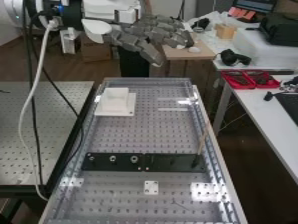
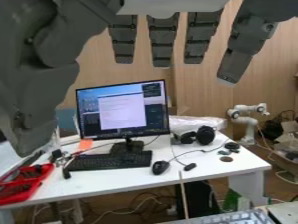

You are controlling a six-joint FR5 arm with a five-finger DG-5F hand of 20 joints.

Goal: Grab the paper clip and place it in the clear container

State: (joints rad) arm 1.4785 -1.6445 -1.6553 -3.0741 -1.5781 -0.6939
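Observation:
In the high view the dark grey hand [image 1: 151,37] is held beyond the far end of the bench, well above its surface, its fingers loosely extended. Several straight fingers of the hand [image 2: 162,40] hang down in the wrist view, and the large thumb [image 2: 30,75] stands apart from them. The hand is open and holds nothing. A thin dark mark [image 1: 179,204] lies on the near part of the perforated bench [image 1: 126,200]; I cannot tell whether it is the paper clip. Nor can I make out for certain which thing is the clear container.
A white square block [image 1: 116,102] sits at the bench's far left. Across the middle runs a black strip [image 1: 143,162] with small rings, a thin stick [image 1: 201,142] rising from its right end. Nearer lies a small white plate [image 1: 151,187]. Red trays [image 1: 249,79] rest on the right table.

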